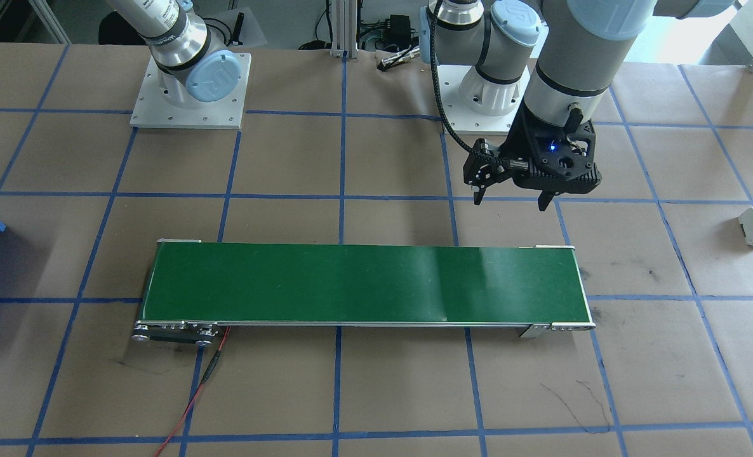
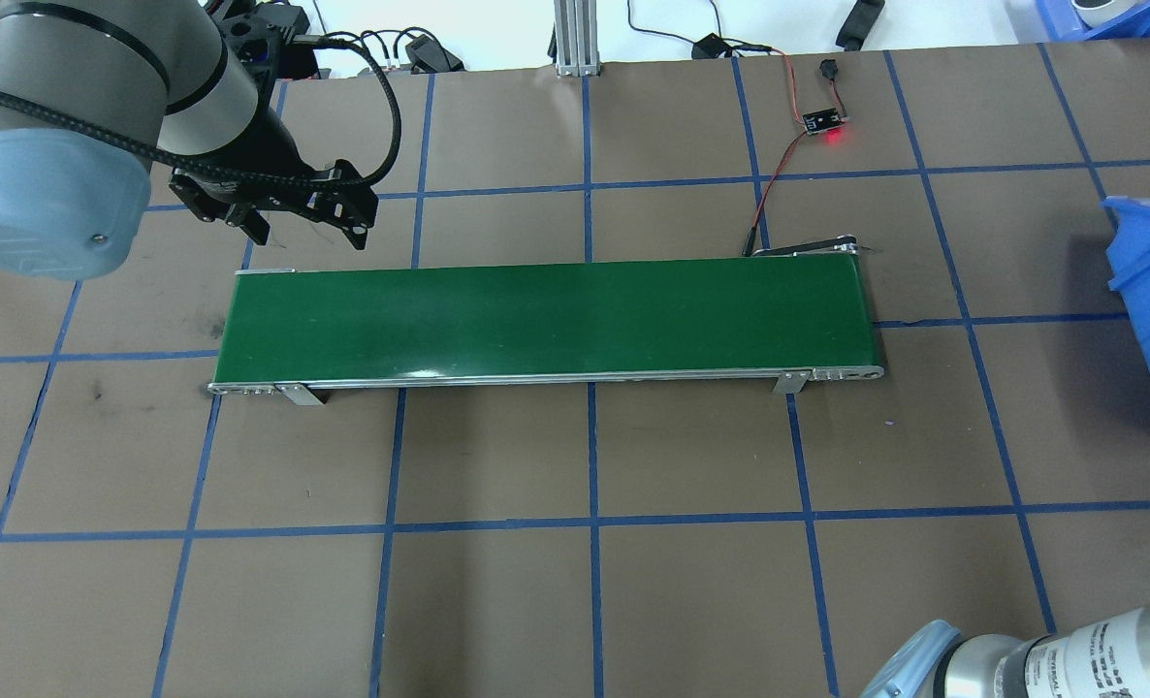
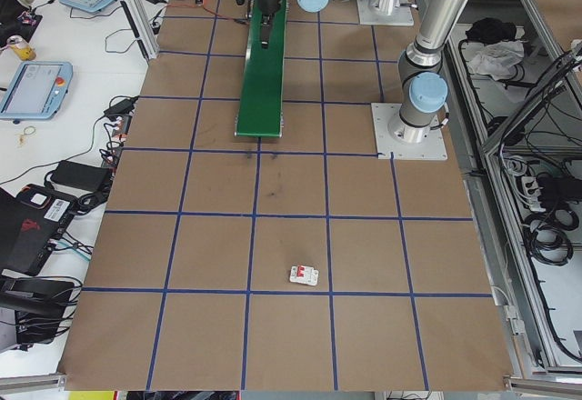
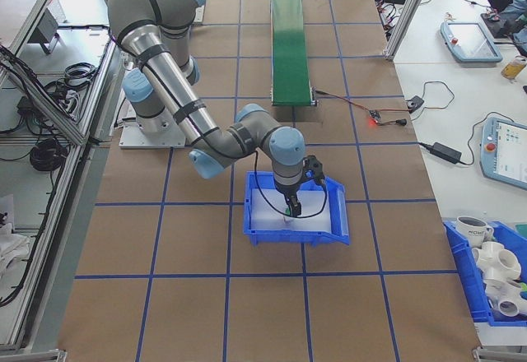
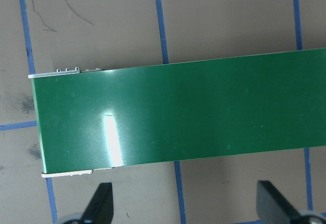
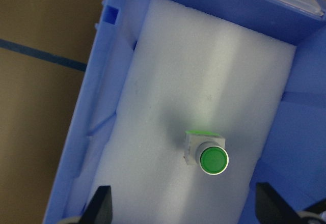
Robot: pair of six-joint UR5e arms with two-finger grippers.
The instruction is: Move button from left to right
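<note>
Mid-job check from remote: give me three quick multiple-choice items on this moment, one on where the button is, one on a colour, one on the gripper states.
1. Where is the button?
A. On the belt
B. On white foam in the blue bin
C. On bare table beside the breaker

2. What colour is the belt?
A. Green
B. Black
C. Red

3. How do the grippers stand?
A. Both shut
B. Left shut, right open
C. Both open, holding nothing

Answers:
1 B: the right wrist view shows the green-capped button resting on the foam inside the bin.
2 A: the belt surface is green in the overhead view, and bare.
3 C: the left gripper has its fingers spread beside the belt's end, and the right gripper has its fingers spread above the button, not touching it.
</note>
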